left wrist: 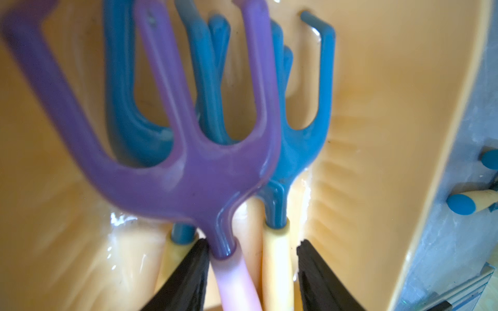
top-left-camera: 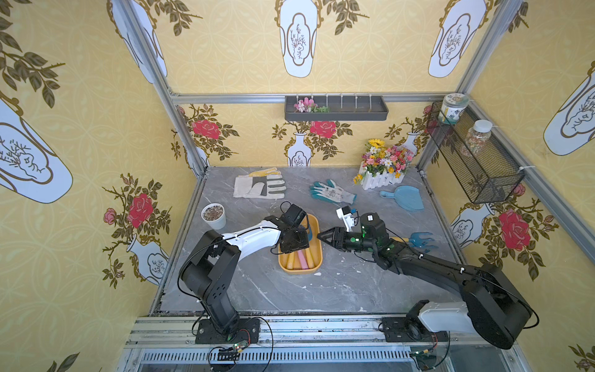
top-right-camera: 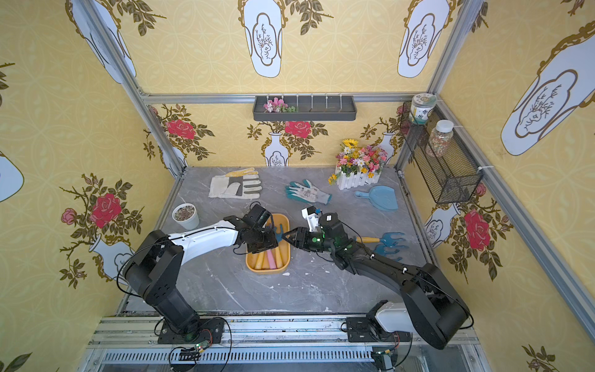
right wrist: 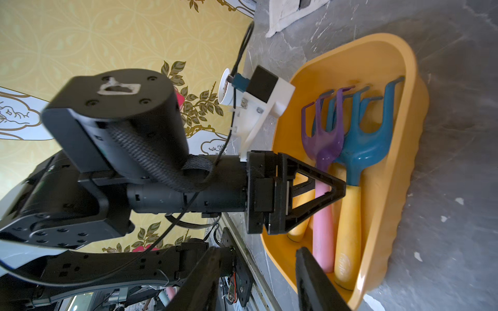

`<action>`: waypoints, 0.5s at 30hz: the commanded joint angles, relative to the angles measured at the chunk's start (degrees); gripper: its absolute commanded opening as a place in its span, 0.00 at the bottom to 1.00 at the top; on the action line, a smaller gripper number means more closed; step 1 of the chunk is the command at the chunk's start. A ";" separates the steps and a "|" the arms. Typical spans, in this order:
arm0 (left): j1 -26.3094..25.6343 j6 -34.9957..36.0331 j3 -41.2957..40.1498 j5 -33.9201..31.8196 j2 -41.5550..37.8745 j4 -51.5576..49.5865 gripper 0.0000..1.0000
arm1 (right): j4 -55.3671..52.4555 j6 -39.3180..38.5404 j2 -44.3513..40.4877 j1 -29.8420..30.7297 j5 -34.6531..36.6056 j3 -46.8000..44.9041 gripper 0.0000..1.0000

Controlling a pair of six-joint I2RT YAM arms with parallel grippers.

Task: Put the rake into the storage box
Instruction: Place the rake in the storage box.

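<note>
The storage box [top-left-camera: 299, 271], an orange-yellow tray, lies mid-table in both top views [top-right-camera: 267, 271]. A purple rake [left wrist: 188, 183] with a pink handle [top-left-camera: 302, 259] lies in it on top of blue rakes [right wrist: 363, 150] with yellow handles. My left gripper [left wrist: 252, 243] hangs over the tray, pointing down, and is open. The pink handle rests against one finger, and a yellow handle also lies between the jaws. My right gripper [right wrist: 257, 250] stands open with nothing in it. It sits at the tray's right rim [top-left-camera: 320, 236] and points toward the left gripper.
A blue rake [top-left-camera: 420, 241] lies on the table behind the right arm's forearm. A white pot of soil [top-left-camera: 213, 215] stands left of the tray. Work gloves [top-left-camera: 260, 185], teal gloves [top-left-camera: 333, 192], a flower box [top-left-camera: 383, 167] and a blue dustpan [top-left-camera: 405, 197] lie behind.
</note>
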 commanded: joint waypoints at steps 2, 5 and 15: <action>-0.13 1.44 1.08 -1.29 -2.42 -1.65 0.57 | 0.82 -1.06 0.40 0.13 0.03 0.89 0.50; -0.12 1.54 2.62 -2.39 -4.64 -2.22 0.56 | -1.06 -1.96 0.54 -0.04 0.36 2.07 0.50; -0.21 -0.26 7.18 -8.03 -7.35 0.97 0.54 | -24.24 -2.65 -6.66 -5.15 21.91 4.26 0.52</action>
